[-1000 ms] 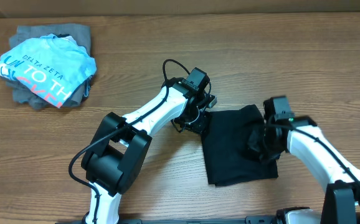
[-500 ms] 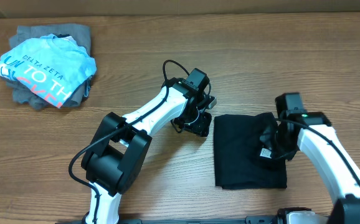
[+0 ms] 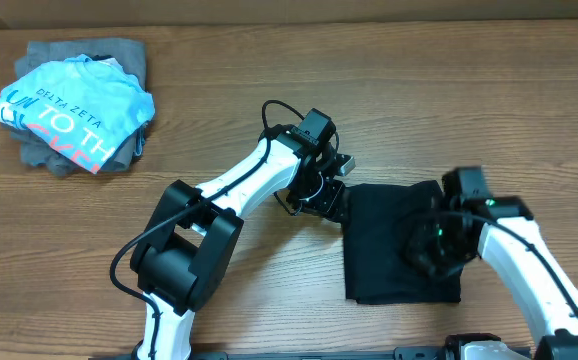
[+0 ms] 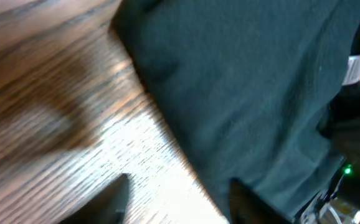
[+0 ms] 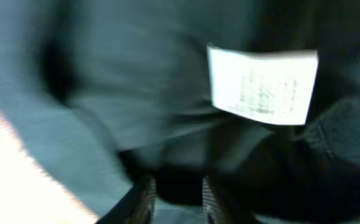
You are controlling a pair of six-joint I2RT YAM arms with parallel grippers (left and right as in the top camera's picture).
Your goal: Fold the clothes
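The clothes (image 3: 394, 245), a black T-shirt, lie folded into a rectangle right of the table's middle. My left gripper (image 3: 326, 200) is at the shirt's upper left corner. In the left wrist view my left gripper (image 4: 177, 202) is open: one finger rests over bare wood, the other over the clothes (image 4: 242, 81). My right gripper (image 3: 431, 252) hangs low over the shirt's right half. In the right wrist view its fingers (image 5: 144, 198) stand narrowly apart with dark fabric bunched between them. Blur hides whether they pinch it. The white neck label (image 5: 264, 84) lies just beyond them.
A light blue printed shirt (image 3: 74, 105) lies on a grey garment (image 3: 119, 55) at the far left back. The table's back edge (image 3: 289, 25) runs along the top. Bare wood lies between that pile and the arms.
The black shirt slid right with the right gripper, which then let go and moved toward the front over the label. The left gripper's fingers spread wider at the shirt's corner.
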